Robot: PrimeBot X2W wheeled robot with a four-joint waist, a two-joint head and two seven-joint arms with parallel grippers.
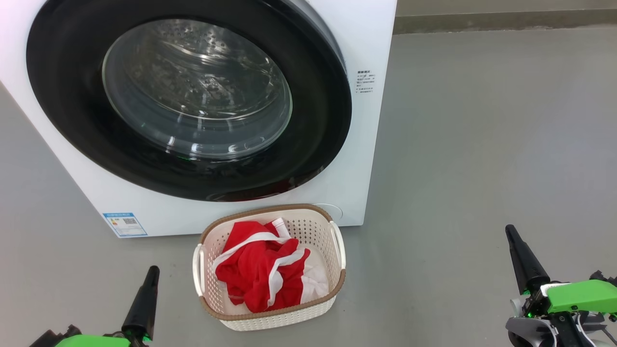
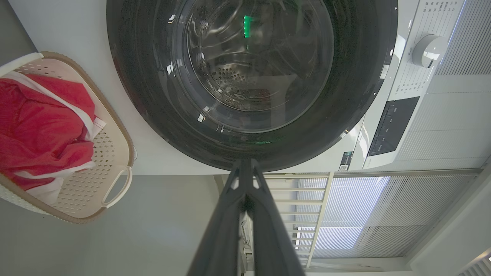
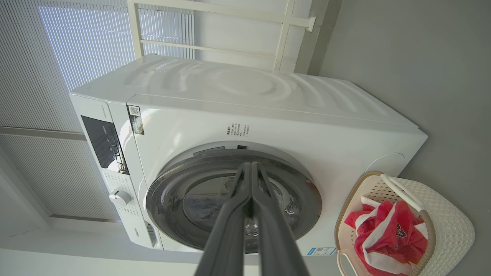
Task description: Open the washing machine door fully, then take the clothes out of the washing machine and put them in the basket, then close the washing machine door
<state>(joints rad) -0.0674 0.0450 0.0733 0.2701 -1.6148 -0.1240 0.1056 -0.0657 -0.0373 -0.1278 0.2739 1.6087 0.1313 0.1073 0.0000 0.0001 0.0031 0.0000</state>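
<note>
Large round washing machine door (image 1: 313, 125), wide glossy black rim around a bulging clear glass window, shut flat against the front of the big white front-loading washing machine (image 1: 359, 38). Perforated steel drum (image 1: 193, 77) visible through the glass. Small blue label (image 1: 124, 224) at the lower left corner of that front.

Bright red clothes (image 1: 262, 272) with white bands, bundled inside the small cream-white perforated plastic basket (image 1: 270, 320) with its brown woven-look rim; red heap toward the left wall, a white piece against the right wall. Basket standing on the grey floor (image 1: 482, 144) just before the machine's front, below the door and nearer the lower right corner.

Left gripper (image 1: 153, 270) low over the floor's near left edge, long dark fingers (image 1: 142, 303) pressed together, holding nothing, apart from the basket. Right gripper (image 1: 510, 231) over the near right edge, well apart from basket and machine, fingers likewise together and empty.
</note>
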